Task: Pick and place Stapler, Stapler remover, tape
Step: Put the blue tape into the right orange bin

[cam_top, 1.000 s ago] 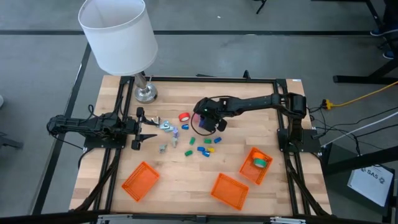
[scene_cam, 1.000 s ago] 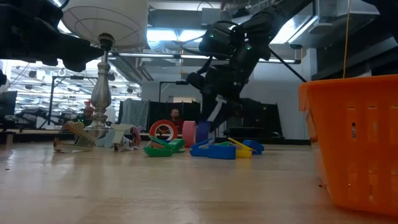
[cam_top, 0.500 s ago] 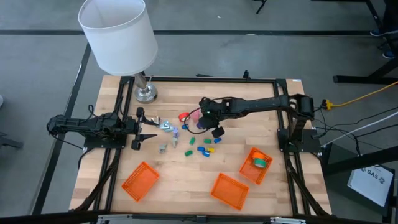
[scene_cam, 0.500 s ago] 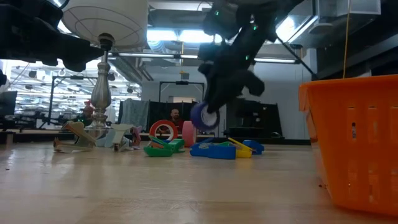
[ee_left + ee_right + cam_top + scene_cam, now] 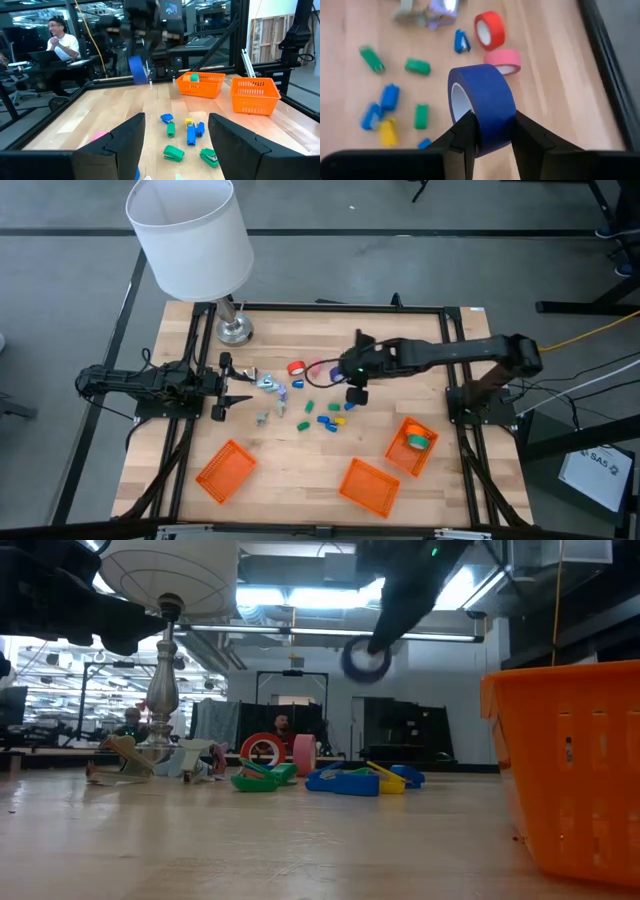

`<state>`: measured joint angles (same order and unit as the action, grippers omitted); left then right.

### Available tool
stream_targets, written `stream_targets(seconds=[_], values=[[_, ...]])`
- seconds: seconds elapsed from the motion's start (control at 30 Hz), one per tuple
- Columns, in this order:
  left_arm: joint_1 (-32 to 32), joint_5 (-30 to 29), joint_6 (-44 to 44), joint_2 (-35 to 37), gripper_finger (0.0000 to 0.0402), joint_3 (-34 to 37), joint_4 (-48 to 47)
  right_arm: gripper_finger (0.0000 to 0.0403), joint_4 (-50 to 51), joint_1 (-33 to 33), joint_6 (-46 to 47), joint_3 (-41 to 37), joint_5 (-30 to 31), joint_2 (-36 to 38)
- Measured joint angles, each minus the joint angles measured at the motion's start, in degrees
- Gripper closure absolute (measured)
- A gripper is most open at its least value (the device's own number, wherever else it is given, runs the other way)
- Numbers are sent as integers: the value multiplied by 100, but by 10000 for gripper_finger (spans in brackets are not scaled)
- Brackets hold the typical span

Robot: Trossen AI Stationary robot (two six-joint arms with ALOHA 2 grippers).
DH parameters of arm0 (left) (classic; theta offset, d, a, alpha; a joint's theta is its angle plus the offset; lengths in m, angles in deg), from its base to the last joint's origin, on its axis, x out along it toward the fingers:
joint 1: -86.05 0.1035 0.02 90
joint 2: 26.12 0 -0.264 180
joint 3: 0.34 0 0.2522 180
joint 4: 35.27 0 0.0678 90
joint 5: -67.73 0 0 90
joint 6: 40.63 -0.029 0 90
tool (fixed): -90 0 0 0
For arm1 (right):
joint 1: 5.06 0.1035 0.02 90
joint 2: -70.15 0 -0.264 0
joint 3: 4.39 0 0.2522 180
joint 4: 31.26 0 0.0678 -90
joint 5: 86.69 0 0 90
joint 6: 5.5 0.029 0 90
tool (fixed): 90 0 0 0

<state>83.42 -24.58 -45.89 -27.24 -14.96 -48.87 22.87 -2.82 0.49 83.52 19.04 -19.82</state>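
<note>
- My right end effector (image 5: 487, 134) is clamped on a blue tape roll (image 5: 482, 107); the low view shows the roll (image 5: 365, 658) high above the surface (image 5: 300, 840).
- From above, the roll is partly hidden.
- My left end effector (image 5: 222, 387) waits, fingers spread.

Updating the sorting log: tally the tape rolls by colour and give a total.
Blue tape roll, held in the right gripper: 1
Red tape roll: 1
Pink tape roll, beside the red one: 1
Green tape roll, in an orange mesh basket: 1
Orange tape roll, beside the green one: 1
Total: 5
</note>
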Motion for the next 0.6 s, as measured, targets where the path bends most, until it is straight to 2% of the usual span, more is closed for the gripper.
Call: stream_targets(seconds=[0.13, 0.27, 0.37, 0.6], values=[[0, 0, 0, 0, 186, 0, 0, 304, 451, 458, 1537, 0, 231, 344], [0, 0, 0, 0, 185, 0, 0, 304, 768, 1051, 2664, -2, 520, 525], [0, 0, 0, 0, 187, -1, 0, 304, 1012, 1516, 3532, -2, 721, 544], [0, 0, 0, 1, 185, 1, 0, 304, 1563, 2428, 5382, -2, 742, 328]])
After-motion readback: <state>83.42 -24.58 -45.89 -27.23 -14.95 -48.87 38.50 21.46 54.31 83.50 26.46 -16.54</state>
